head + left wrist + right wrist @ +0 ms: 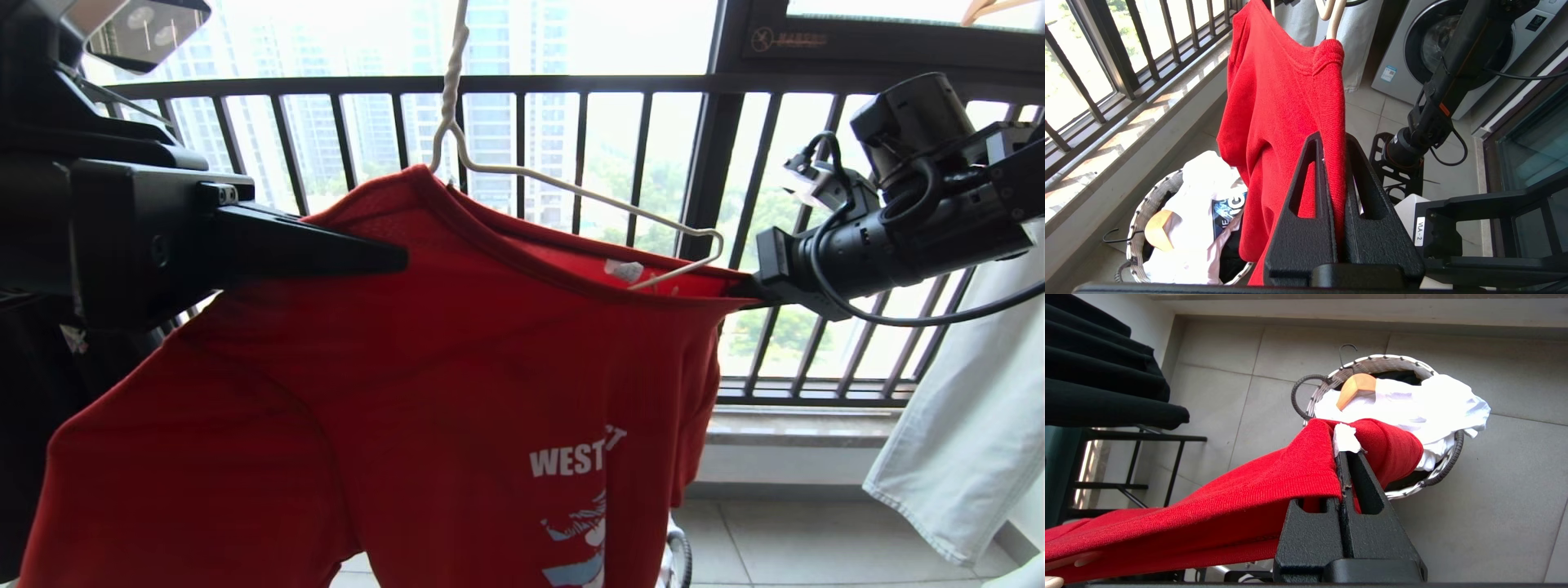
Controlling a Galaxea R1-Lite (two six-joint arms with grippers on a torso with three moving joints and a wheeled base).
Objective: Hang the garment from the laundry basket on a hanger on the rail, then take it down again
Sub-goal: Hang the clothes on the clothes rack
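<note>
The garment [449,392], a red T-shirt with white lettering, hangs spread between my two grippers in front of the window. My left gripper [398,260] is shut on one shoulder, seen close in the left wrist view with red cloth [1282,102] pinched between its fingers [1333,139]. My right gripper [739,287] is shut on the collar at the other side, by the white neck label [1345,439]. The cream hanger [450,82] hangs from above with one arm over the open neck hole. The laundry basket [1392,359] stands on the floor below. The rail is out of view.
A dark railing of vertical bars [522,86] runs behind the shirt. A pale garment [963,425] hangs at the right. The basket [1137,220] holds a white shirt and a wooden hanger [1355,390]. A washing machine [1412,53] and black clothes [1098,384] stand nearby.
</note>
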